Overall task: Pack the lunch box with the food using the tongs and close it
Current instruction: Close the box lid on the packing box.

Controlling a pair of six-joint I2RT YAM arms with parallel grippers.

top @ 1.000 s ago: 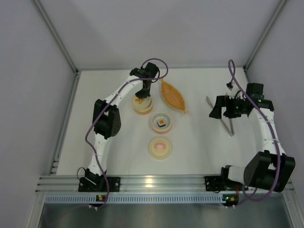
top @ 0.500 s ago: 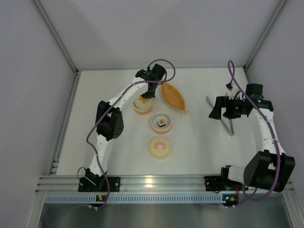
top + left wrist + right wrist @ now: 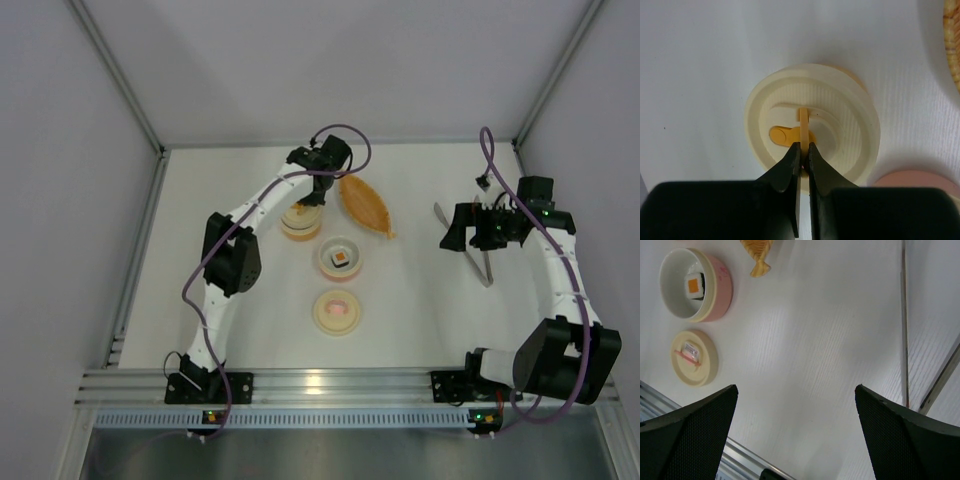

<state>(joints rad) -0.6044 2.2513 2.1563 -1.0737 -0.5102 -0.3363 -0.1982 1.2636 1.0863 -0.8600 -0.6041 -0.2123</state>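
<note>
Status | left end effector pinched on lid handle | right end effector spread wide, empty

1. Robotics lab test cell, not a home or kitchen.
2. White table boxed in by plain grey panels on aluminium corner posts.
3. Left arm and right arm bolted to an extrusion rail at the near edge.
4. Purple cables run exposed along both arms; status LEDs lit at the bases.
</note>
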